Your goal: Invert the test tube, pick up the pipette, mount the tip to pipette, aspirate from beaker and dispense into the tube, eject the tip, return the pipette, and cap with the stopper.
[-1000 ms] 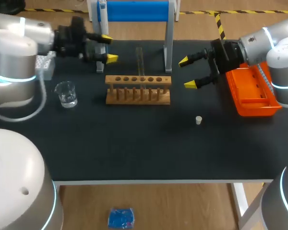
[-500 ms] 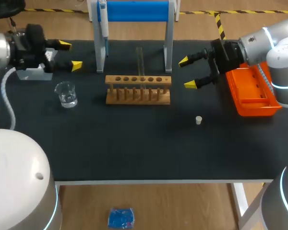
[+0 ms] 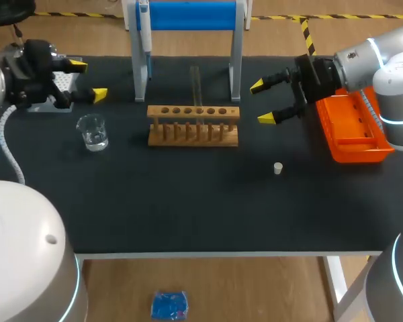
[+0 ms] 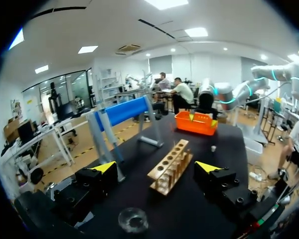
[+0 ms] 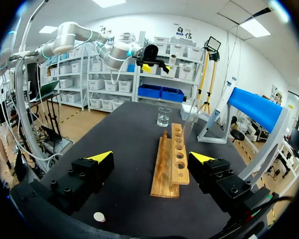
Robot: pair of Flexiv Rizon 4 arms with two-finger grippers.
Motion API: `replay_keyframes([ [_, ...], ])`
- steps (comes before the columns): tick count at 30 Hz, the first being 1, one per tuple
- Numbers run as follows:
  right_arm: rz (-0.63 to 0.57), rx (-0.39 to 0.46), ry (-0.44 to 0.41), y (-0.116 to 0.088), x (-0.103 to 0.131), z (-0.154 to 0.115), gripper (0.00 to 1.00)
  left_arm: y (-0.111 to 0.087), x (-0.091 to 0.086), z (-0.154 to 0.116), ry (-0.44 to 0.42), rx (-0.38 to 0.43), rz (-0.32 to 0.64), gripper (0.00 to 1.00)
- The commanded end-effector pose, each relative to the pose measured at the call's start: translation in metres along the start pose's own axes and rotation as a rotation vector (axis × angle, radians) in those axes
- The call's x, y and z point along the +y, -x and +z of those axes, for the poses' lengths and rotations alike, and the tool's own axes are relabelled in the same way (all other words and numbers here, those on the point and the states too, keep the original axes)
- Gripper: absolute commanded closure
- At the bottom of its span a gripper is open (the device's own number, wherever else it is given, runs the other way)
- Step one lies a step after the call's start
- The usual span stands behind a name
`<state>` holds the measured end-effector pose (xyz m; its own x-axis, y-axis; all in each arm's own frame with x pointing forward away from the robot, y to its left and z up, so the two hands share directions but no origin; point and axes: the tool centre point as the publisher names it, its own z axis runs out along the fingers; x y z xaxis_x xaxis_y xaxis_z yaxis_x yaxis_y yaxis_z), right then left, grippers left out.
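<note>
A clear test tube (image 3: 195,84) stands upright in the back row of the wooden rack (image 3: 193,125). The pipette (image 3: 146,40) hangs on the blue stand (image 3: 188,15). To the left of the rack stands the glass beaker (image 3: 93,131), holding a little liquid. The white stopper (image 3: 278,168) lies on the mat, right of the rack. My left gripper (image 3: 88,80) is open and empty at the far left, above the tip box (image 3: 62,83); ahead of it are the beaker (image 4: 133,220) and rack (image 4: 170,167). My right gripper (image 3: 262,102), open and empty, hovers right of the rack (image 5: 172,159).
An orange tray (image 3: 354,131) sits at the right edge under my right arm. The blue stand's two legs stand just behind the rack. Black mat (image 3: 188,201) covers the table in front of the rack.
My left arm has drawn back to the left, from beside the stand's left leg to over the tip box. My right arm has kept still.
</note>
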<state>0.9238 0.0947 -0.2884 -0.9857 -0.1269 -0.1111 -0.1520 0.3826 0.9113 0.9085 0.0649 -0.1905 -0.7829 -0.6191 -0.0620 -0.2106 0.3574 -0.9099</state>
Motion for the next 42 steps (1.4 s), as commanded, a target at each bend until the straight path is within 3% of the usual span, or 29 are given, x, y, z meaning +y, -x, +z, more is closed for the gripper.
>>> replay_keyframes([
  [1, -0.001, 0.002, 0.0, 0.0, 0.0, -0.001, 0.0, 0.031, 0.029, -0.011, 0.026, -0.107, -0.04, 0.0],
  [12, -0.001, 0.002, 0.0, 0.0, 0.0, -0.001, 0.0, 0.129, 0.078, -0.041, 0.132, -0.251, -0.123, 0.0],
  [20, -0.001, 0.002, 0.0, 0.0, 0.0, -0.001, 0.0, 0.179, 0.109, -0.043, 0.199, -0.356, -0.232, 0.0],
  [32, -0.001, 0.002, 0.0, 0.0, 0.0, -0.001, 0.0, 0.227, 0.127, -0.019, 0.257, -0.611, -0.347, 0.0],
  [42, -0.001, 0.002, 0.0, 0.0, 0.0, -0.001, 0.0, 0.233, 0.136, 0.0, 0.276, -0.705, -0.409, 0.0],
])
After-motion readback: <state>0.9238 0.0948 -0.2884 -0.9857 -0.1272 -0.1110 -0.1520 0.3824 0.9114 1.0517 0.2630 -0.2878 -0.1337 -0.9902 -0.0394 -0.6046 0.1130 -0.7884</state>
